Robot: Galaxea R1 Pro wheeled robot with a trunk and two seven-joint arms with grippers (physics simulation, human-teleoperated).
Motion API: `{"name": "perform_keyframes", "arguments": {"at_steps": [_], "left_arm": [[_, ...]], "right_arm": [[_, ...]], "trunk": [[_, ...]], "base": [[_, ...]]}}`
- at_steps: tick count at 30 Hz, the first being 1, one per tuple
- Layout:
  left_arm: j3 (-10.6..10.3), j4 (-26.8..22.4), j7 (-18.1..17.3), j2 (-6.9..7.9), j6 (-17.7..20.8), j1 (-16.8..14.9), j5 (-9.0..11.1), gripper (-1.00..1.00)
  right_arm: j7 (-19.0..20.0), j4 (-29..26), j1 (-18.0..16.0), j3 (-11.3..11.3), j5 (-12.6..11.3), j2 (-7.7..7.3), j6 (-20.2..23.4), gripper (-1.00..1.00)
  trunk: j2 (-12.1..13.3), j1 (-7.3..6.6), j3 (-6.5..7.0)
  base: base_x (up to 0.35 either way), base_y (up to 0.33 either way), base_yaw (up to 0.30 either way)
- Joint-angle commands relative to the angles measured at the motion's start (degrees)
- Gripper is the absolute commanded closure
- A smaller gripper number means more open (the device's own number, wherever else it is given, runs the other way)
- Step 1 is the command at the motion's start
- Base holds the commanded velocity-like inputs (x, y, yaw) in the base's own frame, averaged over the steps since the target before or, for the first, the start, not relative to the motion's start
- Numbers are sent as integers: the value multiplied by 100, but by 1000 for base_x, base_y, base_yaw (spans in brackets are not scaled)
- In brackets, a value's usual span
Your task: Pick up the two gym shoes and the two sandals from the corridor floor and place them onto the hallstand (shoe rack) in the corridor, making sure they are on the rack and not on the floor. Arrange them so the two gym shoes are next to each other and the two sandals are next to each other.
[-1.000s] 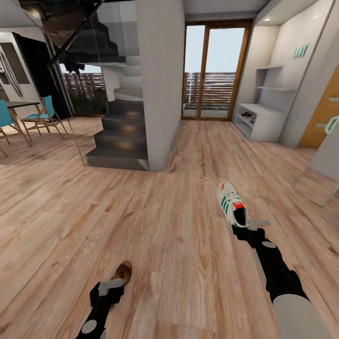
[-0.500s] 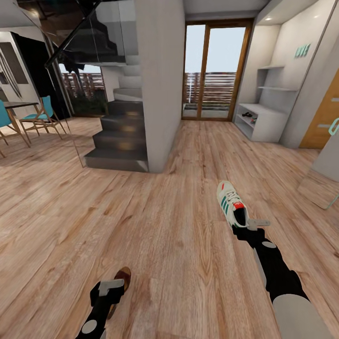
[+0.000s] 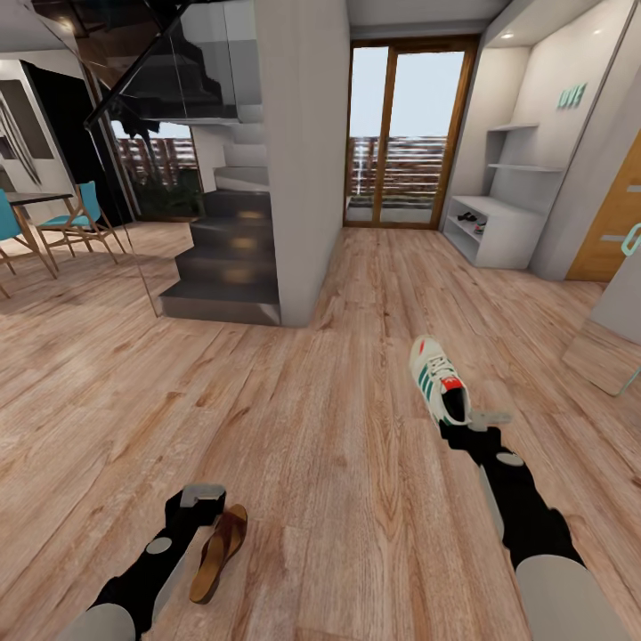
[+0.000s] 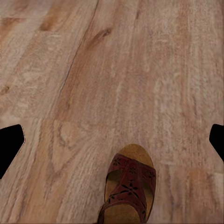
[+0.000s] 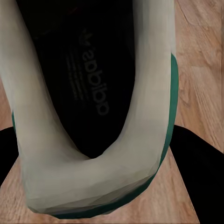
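Dropped sandal (image 3: 219, 552) onto corridor floor (image 3: 294, 445), just beside left claw (image 3: 201, 495), now spread empty. Right claw (image 3: 476, 420) clamped on gym shoe (image 3: 438, 380) heel for carrying; hallstand (image 3: 488, 230) well beyond gym shoe.

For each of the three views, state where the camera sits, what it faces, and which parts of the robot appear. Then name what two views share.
Head view: on the head, facing forward and down the corridor floor; both arms, gym shoe at the right pincer, hallstand beyond.
Left wrist view: near the left pincer, facing the floor; dark fingertips.
Right wrist view: near the right pincer, facing into the shoe's heel.
Shared: the sandal, head and left wrist.
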Motion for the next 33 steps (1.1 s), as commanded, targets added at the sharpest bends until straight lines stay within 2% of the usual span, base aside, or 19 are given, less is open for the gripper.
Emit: {"name": "perform_keyframes", "arguments": {"at_steps": [1, 6, 8, 9, 13, 15, 20, 27, 33], "left_arm": [[30, 60, -18, 29, -9, -52, -62, -100], [5, 265, -98, 217, 17, -197, -65, -100], [-57, 290, -242, 292, 14, -186, -69, -100], [-101, 294, -366, 351, 7, -173, -70, -100], [-135, 295, -497, 429, -99, -160, -67, -100], [-146, 260, -553, 448, -353, -143, -58, -100], [-147, 219, -567, 438, -369, -143, -37, -100], [-148, 202, -570, 410, -374, -143, -31, -100], [-148, 201, -570, 405, -394, -144, -31, -100]], "right_arm": [[49, -70, -3, -15, 61, 3, 30, 100], [49, -497, -4, -8, 53, 4, 42, 100], [50, -558, -4, -2, 51, 15, 43, 100], [49, -597, -4, 0, 54, 54, 43, 100], [54, -730, -4, 13, 57, 140, 43, 100], [60, -830, -3, 13, 58, 176, 47, 100], [65, -863, 1, 9, 64, 179, 51, 100], [65, -856, -2, 2, 67, 180, 58, 100], [66, -844, 1, 2, 67, 180, 54, 100]], "trunk": [[-2, -1, -5], [-2, -1, -5], [-2, -1, -5], [-2, -1, -5], [-2, -1, -5], [-2, -1, -5], [-2, -1, -5], [-2, -1, -5], [-2, -1, -5]], "base": [[0, 0, 0], [0, 0, 0], [0, 0, 0], [0, 0, 0], [0, 0, 0], [0, 0, 0], [1, 0, 0], [106, 223, 0], [33, 73, -24]]}}
